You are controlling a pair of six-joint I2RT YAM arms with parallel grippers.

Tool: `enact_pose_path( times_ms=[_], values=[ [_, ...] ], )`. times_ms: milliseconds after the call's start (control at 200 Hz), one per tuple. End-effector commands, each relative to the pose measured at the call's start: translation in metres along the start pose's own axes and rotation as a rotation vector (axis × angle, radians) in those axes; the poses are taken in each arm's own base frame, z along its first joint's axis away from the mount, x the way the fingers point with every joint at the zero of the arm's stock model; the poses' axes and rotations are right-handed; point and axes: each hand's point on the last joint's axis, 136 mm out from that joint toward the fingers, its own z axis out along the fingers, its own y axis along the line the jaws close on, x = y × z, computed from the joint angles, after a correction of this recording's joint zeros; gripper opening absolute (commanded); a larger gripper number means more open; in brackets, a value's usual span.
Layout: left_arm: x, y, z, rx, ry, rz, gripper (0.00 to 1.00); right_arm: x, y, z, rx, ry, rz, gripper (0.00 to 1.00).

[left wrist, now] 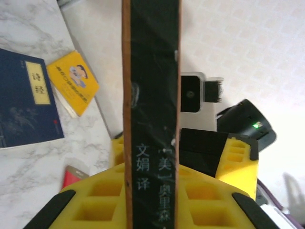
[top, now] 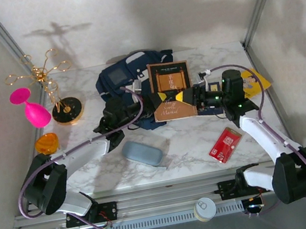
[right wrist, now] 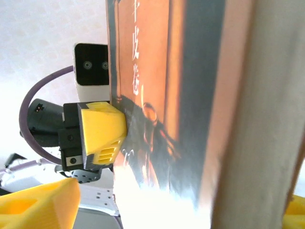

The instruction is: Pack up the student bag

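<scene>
The left claw [top: 161, 97] clamped and the right claw [top: 184, 96] was closing on a brown hardcover book [top: 169, 79] over the navy-blue fabric backpack [top: 114, 80], seemingly not yet inside. A rounded grey pouch [top: 142, 152] and flat red booklet [top: 225, 144] lay unpacked.

A: Navy blue on the student bag [top: 116, 76], pale grey patch on it. And on the book [top: 169, 82]?
B: Brown and orange on the cover — black down the spine, with white characters.
A: White with grey veining on the marble table [top: 192, 134]. Elsewhere?
B: Hot pink on the goblet [top: 37, 114], gold on the wire stand [top: 68, 113], slate blue on the pouch [top: 142, 153], red on the packet [top: 225, 144] — then a yellow booklet [left wrist: 74, 82], and a navy booklet [left wrist: 19, 109] with a cream label.
</scene>
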Motion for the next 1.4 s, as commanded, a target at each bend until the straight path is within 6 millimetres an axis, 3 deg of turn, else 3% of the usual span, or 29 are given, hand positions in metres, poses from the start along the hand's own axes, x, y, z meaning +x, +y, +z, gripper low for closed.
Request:
enact_pose_path(
  times_ms=[0, 215, 421, 511, 611, 721, 876, 966, 1046, 1397],
  values=[
    [-0.019, -0.015, -0.003, -0.02, -0.06, 0.112, 0.0, 0.0, 0.018, -0.005, -0.027, 0.003, -0.042, 0.72],
    [-0.018, 0.003, -0.007, -0.1, -0.071, 0.123, 0.0, 0.001, 0.005, -0.008, 0.026, -0.004, -0.022, 0.53],
    [-0.015, 0.008, -0.006, -0.102, -0.063, 0.115, 0.0, -0.001, -0.002, -0.008, 0.055, -0.017, -0.027, 0.19],
    [-0.014, 0.013, -0.007, -0.121, -0.058, 0.125, 0.0, -0.004, -0.013, -0.01, 0.103, -0.028, -0.019, 0.09],
    [-0.017, 0.02, -0.008, -0.187, -0.05, 0.181, 0.12, -0.011, -0.034, -0.014, 0.201, -0.057, 0.018, 0.0],
    [-0.023, 0.034, -0.013, -0.323, 0.008, 0.31, 0.4, -0.013, -0.052, -0.021, 0.257, -0.07, 0.063, 0.0],
    [-0.015, 0.066, -0.024, -0.491, 0.15, 0.552, 0.57, -0.028, -0.078, -0.054, 0.411, -0.168, 0.099, 0.0],
    [-0.01, 0.097, -0.023, -0.616, 0.285, 0.648, 0.59, -0.036, -0.093, -0.074, 0.499, -0.222, 0.133, 0.0],
    [0.008, 0.117, -0.017, -0.633, 0.438, 0.698, 0.59, -0.04, -0.096, -0.085, 0.517, -0.254, 0.15, 0.0],
    [0.015, 0.166, 0.027, -0.67, 0.564, 0.728, 0.58, -0.037, -0.105, -0.107, 0.534, -0.312, 0.184, 0.0]
  ],
)
